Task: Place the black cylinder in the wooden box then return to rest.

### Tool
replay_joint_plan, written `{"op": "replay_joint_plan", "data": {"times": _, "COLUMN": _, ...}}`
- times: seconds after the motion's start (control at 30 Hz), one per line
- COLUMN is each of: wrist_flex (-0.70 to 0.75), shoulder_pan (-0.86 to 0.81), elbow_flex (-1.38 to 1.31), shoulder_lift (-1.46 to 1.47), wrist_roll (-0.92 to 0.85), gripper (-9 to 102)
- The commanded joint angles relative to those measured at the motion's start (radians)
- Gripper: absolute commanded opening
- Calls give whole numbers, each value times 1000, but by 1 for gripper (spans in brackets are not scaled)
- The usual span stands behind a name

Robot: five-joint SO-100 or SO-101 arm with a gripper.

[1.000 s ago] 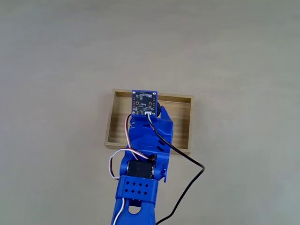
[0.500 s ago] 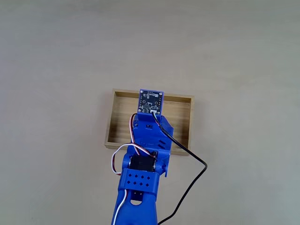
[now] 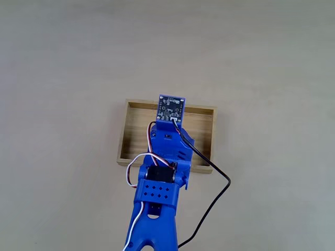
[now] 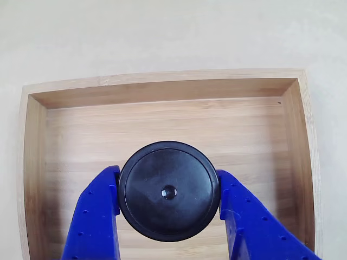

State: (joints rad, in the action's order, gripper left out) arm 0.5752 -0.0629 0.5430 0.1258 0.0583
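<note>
Pale, matte beige counter [image 3: 63, 78] carries the wooden box [image 3: 127, 137], a shallow light-wood tray with striped grain. From the lower edge of the fixed view, the blue arm [image 3: 157, 204] reaches over it. Blue fingers [image 4: 95, 216] clamp the round black cylinder [image 4: 168, 190] from both sides above the box floor.

Cylinder over box, arm above both.
Black cylinder [image 4: 168, 190] between gripper [image 4: 168, 208] fingers, within wooden box [image 4: 162, 89] walls; floor contact unclear. Table [image 3: 63, 63] beneath box.
</note>
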Motion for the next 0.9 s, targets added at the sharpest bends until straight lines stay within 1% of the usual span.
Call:
{"op": "replay_joint_plan", "data": {"times": 0.0, "wrist_flex": 3, "shoulder_pan": 6, "elbow_flex": -130, "shoulder_lift": 6, "wrist_roll": -2, "gripper": 20}}
{"op": "replay_joint_plan", "data": {"times": 0.87, "wrist_flex": 3, "shoulder_pan": 2, "elbow_flex": -135, "shoulder_lift": -55, "wrist_roll": -14, "gripper": 20}}
